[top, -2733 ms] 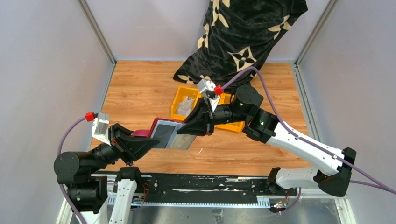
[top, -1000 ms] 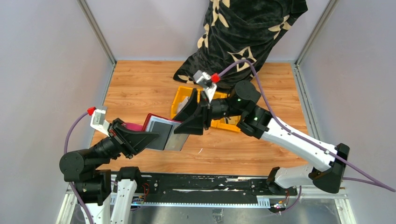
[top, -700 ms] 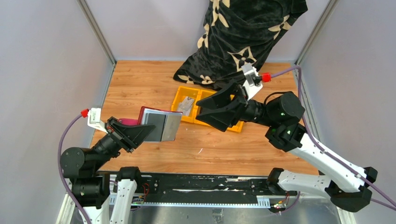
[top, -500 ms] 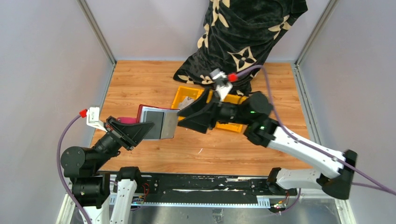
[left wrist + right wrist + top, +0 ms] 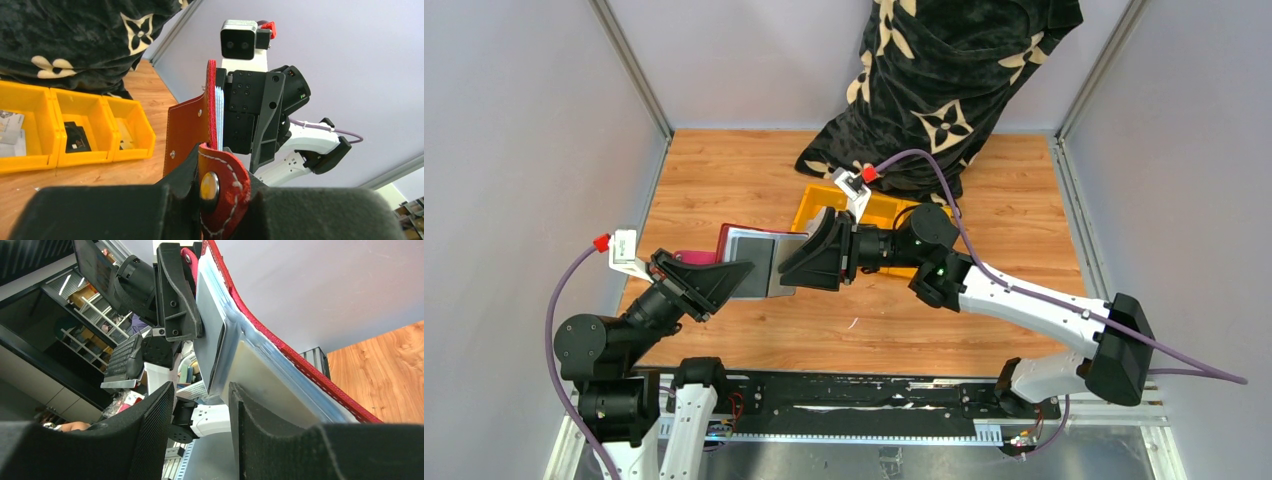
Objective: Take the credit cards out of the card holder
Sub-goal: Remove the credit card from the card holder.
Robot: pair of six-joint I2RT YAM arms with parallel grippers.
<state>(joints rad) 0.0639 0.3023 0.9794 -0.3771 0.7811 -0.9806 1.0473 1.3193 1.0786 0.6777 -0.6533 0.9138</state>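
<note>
The right gripper has its fingers spread, with open space between the pads. They sit at the free edge of the card holder, one on either side of a card corner. Whether a pad touches the plastic I cannot tell. The left gripper is pressed together on the opposite end of the card holder, at the red snap tab, and carries it clear of the table.

The card holder hangs open just to the left of the yellow bin, on its near side, with the silvery inside facing up. The credit cards are inside it, grey slabs tucked behind clear sleeves, none drawn out. The right arm reaches across the front of the bin. A black patterned cloth is heaped just behind the bin.

The risks lie in the closing and the pull. If the pads bite sleeve and card together, the pull likely drags the whole holder, and a hold at one end may let it swing or slip free. A shallow bite on the corner could let the card slide off and drop to the table short of the bin. Two cards stacked close might also come out together.
</note>
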